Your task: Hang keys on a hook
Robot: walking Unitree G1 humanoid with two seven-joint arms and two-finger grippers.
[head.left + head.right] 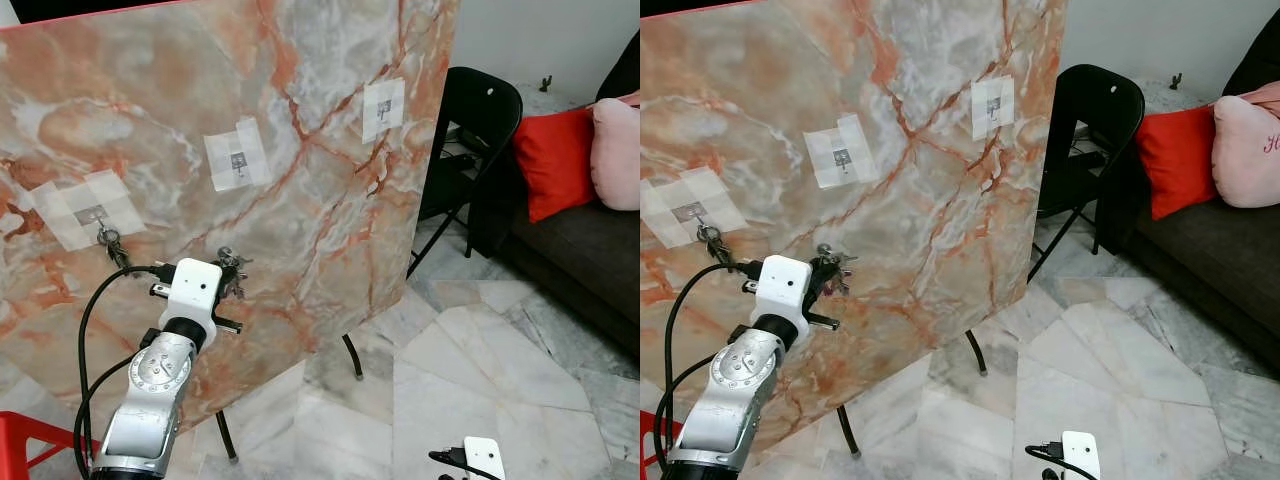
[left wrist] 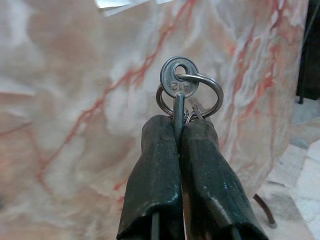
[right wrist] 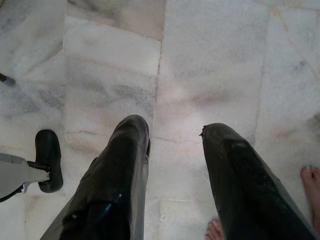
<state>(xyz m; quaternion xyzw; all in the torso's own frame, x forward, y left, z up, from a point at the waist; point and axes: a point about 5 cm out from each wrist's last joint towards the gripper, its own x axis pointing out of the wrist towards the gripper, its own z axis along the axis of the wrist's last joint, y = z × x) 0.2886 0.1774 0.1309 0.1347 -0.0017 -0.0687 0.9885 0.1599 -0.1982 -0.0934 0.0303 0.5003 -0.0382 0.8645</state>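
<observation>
Board: marble-look panel [image 1: 300, 180] propped upright on thin black legs; three taped patches across it, each w/ a small hook.
Hooks: left hook [image 1: 95, 213] already has a bunch hanging; middle hook [image 1: 238, 160] and right hook [image 1: 382, 108] bare.
Keys: bunch of keys [image 2: 182, 90] pinched in left gripper [image 2: 179, 125], just in front of board face, below and a bit left of middle hook. Round-headed key sticks up past fingertips, ring threaded thru its hole.
L gripper: fingers clamped tight on key shank, no gap btwn them.
R gripper: right gripper [image 3: 172, 135] hangs low over floor, fingers spread, holding nothing. Bare toes of a person at edge of wrist view.
Step (judged): approach; ring not yet on any hook.
How to do well: middle hook looks nearest free one. Raise arm, bring ring's open loop above hook tip, ease toward board, lower so ring seats, only then let go.
Risk: ring hangs partly behind key head, may snag or miss; go slow, don't shove the panel.
</observation>
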